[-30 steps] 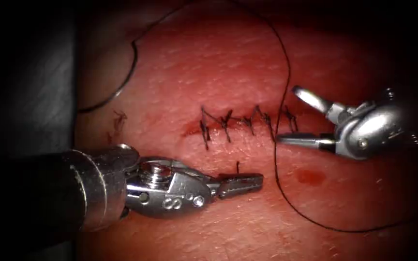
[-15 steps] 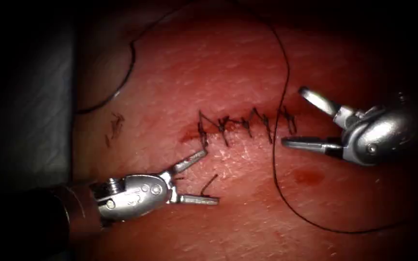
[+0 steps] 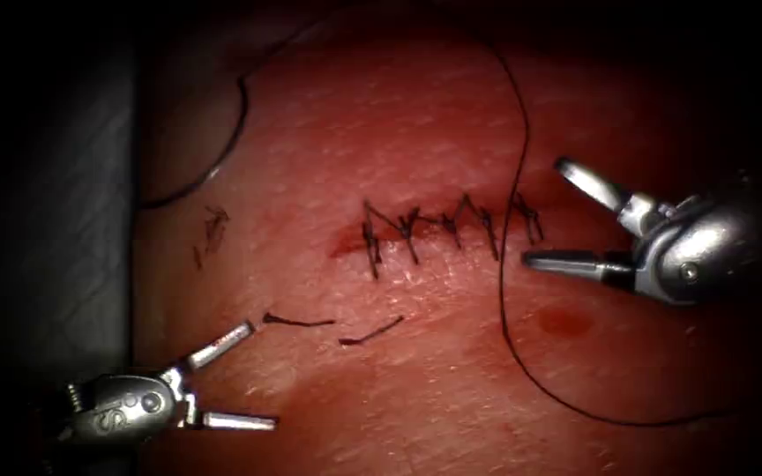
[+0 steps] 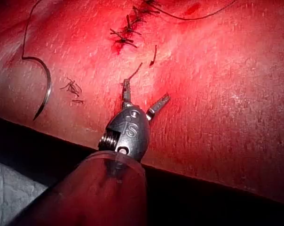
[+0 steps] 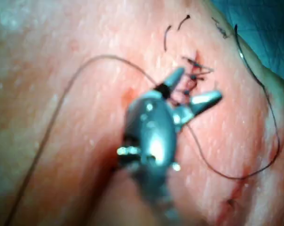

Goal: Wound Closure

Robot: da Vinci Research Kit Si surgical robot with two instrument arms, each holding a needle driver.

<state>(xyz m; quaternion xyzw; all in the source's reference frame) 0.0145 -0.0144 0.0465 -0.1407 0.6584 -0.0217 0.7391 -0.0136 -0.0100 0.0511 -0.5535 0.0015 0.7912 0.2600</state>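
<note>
The cut (image 3: pixel 438 227) in the tissue (image 3: pixel 416 123) is closed by a row of dark stitches (image 4: pixel 128 33). My left tool (image 3: pixel 260 376) stands open and holds nothing, low and to the left of the cut. Two short cut ends of thread (image 3: pixel 297 321) (image 3: pixel 372 332) lie loose between it and the stitches. My right tool (image 3: pixel 544 211) is open and holds nothing at the right end of the stitch row (image 5: pixel 193 70). The long thread (image 3: pixel 503 300) runs down just in front of its jaws. The curved needle (image 4: pixel 45 92) lies free on the tissue far left of the cut, in neither tool.
A small tangle of thread scraps (image 3: pixel 213 225) lies left of the cut. A spot of red fluid (image 3: pixel 566 322) sits below the right tool. The tissue's left edge (image 3: pixel 138 264) borders grey cloth (image 3: pixel 72 220). The long thread sweeps off to the lower right (image 3: pixel 646 421).
My left tool opened, let go of a short cut end of thread and drew back to the lower left. The right tool drifted slightly to the right, still open.
</note>
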